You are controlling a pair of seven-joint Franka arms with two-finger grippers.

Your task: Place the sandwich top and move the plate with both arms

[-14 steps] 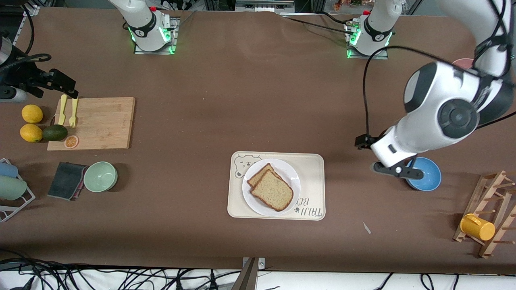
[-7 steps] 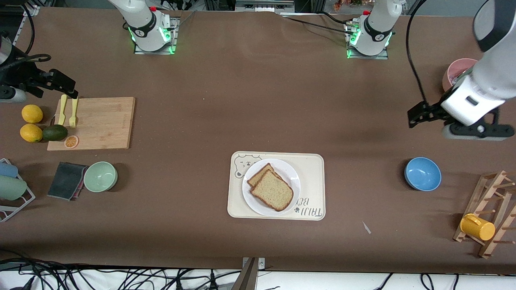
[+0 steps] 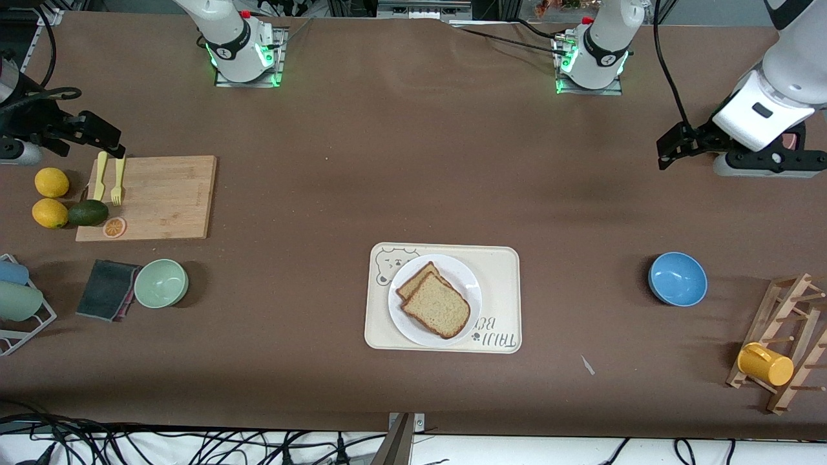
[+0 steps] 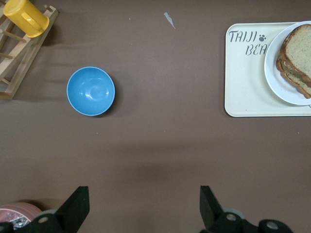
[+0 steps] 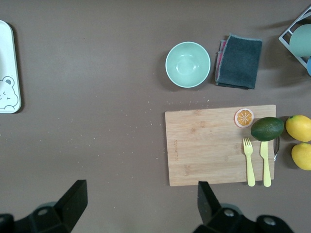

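The sandwich top [image 3: 438, 305] is a plain bread slice lying on another slice on the white plate [image 3: 466, 276]. The plate stands on the cream bear tray [image 3: 504, 271]. Both also show in the left wrist view: the bread [image 4: 297, 53] and the plate [image 4: 273, 73]. My left gripper [image 3: 672, 147] is open and empty, up over the table at the left arm's end, well apart from the plate; it also shows in its wrist view [image 4: 143, 208]. My right gripper [image 3: 100, 137] is open and empty over the cutting board's corner, and shows in its wrist view [image 5: 141, 204].
A blue bowl [image 3: 677, 278], a wooden rack [image 3: 791, 339] with a yellow cup [image 3: 764, 364] and a pink bowl [image 4: 19, 213] are at the left arm's end. A cutting board [image 3: 161, 197], cutlery, lemons, an avocado, a green bowl [image 3: 161, 283] and a cloth are at the right arm's end.
My left arm has lifted from over the blue bowl and swung back toward its end of the table, near the pink bowl. The right arm and the sandwich have not moved.
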